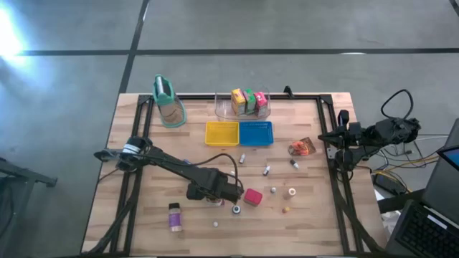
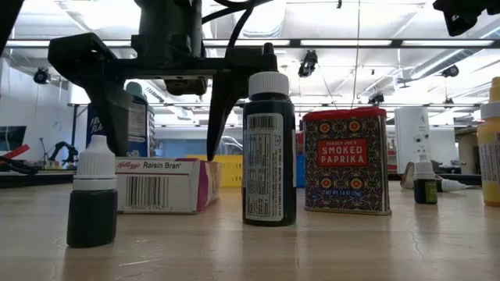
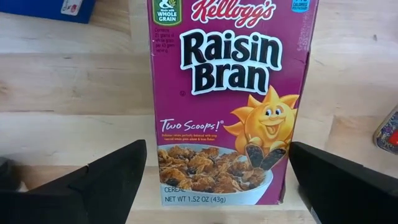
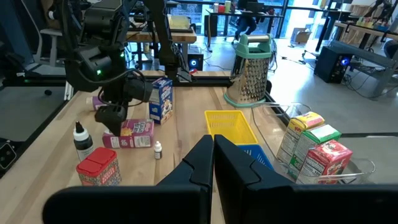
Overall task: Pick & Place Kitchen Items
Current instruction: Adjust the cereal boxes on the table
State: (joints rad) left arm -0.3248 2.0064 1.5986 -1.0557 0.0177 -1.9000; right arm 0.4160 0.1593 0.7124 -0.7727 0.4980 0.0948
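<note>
A pink Raisin Bran carton (image 3: pixel 230 93) lies flat on the table on its broad back face. My left gripper (image 3: pixel 217 158) is open and points down over its lower end. One finger stands on each long side, and a narrow gap shows at both. The low view shows the left gripper (image 2: pixel 164 148) straddling the carton (image 2: pixel 156 186). A red paprika tin (image 2: pixel 346 160) and a dark bottle (image 2: pixel 269 148) stand beside the carton. Further cartons (image 1: pixel 248 102) stand in the clear bin. An orange pouch (image 1: pixel 302 147) lies toward the right. My right gripper (image 4: pixel 212 149) is shut at the table's right edge.
A yellow tray (image 1: pixel 221 133) and a blue tray (image 1: pixel 256 133) sit before the clear bin (image 1: pixel 222 109). The tall teal-topped container (image 1: pixel 168 102) stands far left. Small bottles and tiny pieces (image 1: pixel 267 170) are scattered across the middle. A white-capped dropper bottle (image 2: pixel 92 191) stands near the carton.
</note>
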